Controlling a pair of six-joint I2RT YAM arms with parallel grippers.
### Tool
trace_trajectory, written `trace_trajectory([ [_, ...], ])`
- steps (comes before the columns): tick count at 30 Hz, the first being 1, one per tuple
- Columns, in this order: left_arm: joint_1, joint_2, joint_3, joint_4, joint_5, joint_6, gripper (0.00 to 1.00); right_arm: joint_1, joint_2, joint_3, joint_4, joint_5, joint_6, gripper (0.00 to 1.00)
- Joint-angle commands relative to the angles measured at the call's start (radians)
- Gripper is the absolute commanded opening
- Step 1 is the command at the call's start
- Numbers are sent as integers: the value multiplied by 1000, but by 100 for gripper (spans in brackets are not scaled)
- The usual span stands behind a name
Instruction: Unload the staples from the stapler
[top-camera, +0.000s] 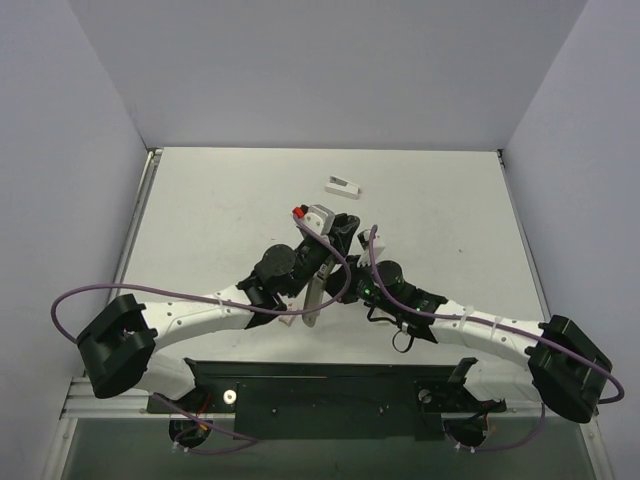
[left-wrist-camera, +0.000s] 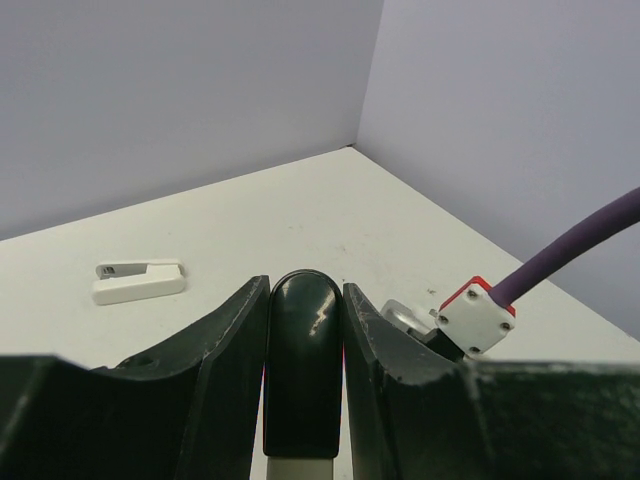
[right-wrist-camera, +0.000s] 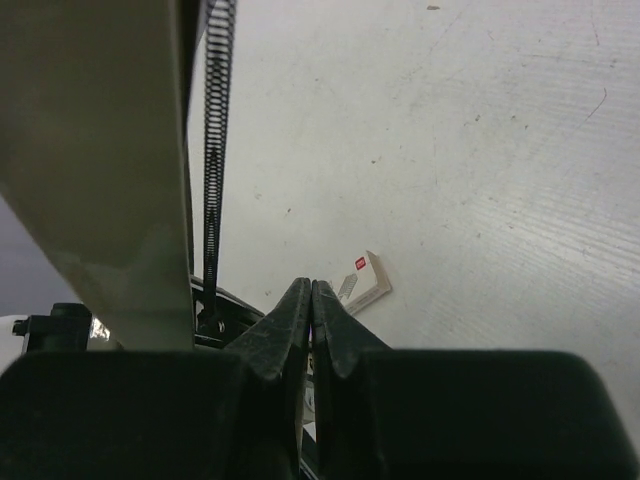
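— Left pincer clamps the opened stapler mid-bench. Right pincer?
— Closed, tips touching, beside the stapler's spring. Small white case lies apart on the scuffed white bench; lilac walls around.

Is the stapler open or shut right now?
Open. On the stapler, the pale cover stands swung clear, its spring bare beside it.
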Motion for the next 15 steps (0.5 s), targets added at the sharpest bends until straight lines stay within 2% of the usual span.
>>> trace_trajectory([
  [1, 15, 19, 88, 150, 4, -2, 0, 1, 14, 40, 136, -57, 33, 0],
  [15, 75, 100, 114, 176, 42, -36, 0, -60, 68, 56, 249, -100, 104, 0],
])
